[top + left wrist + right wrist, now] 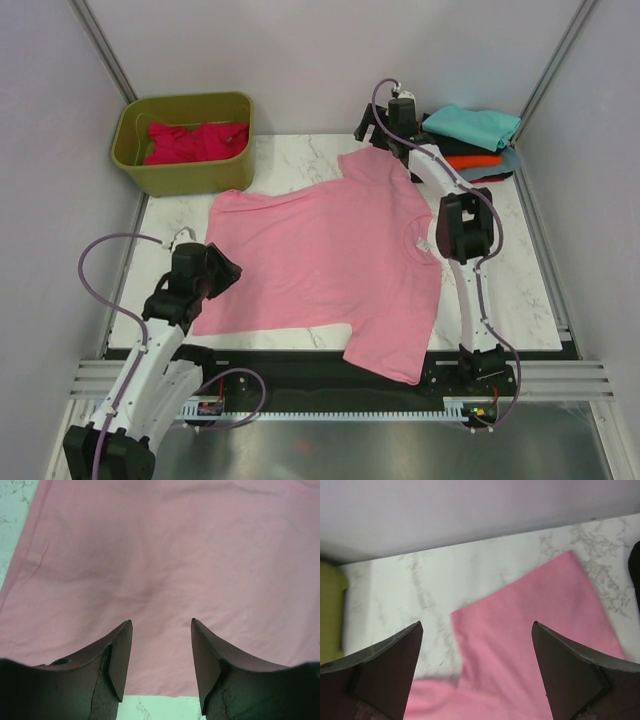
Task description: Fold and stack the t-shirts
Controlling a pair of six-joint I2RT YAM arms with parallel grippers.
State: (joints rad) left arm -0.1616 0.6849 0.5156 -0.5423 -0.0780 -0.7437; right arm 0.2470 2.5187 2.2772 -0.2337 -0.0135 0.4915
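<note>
marble table [525, 295] | pink tee [330, 260] flat | tub [190, 178] far-L | tee stack [475, 127] far-R

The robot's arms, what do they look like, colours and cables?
Both the left arm and right arm have white links with black joint housings. A grey-purple cable loops along each. Their fingers are dark, matte, tapering wedges.
</note>
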